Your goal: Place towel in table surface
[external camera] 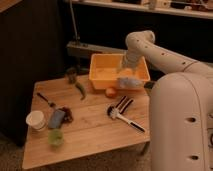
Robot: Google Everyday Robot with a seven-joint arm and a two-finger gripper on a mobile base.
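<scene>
A wooden worktop [95,136] is seen from above and to one side. Near its left edge a white cup [36,120] is set, and behind it a dark utensil [46,100] is laid at a slant. Just right of the white cup a blue packet [56,118] is found, with a small dark item [67,115] touching its right side; what that item is cannot be told. A pale green cup [56,137] is stood in front of the packet, nearer the front edge. At the back left a dark can [71,75] is placed, and a green pepper [81,90] is laid just beside it towards the middle.

At the back of the worktop, right of the middle, a yellow bin [107,75] is set. An orange fruit [110,92] is rested against its front wall. In front of the fruit a black and white brush [121,105] and a white-handled tool [128,122] are laid close together.

The towel [129,81], pale blue-grey, is bunched at the front right part of the bin, over its front wall and not on the bare wood. The gripper [125,67] is held just above it, inside the bin's outline, at the end of the white arm [155,47] that is reached in from the right. Whether the gripper is open, closed or clasped on the cloth cannot be told. The robot's white body [182,120] is seen large at the right.
</scene>
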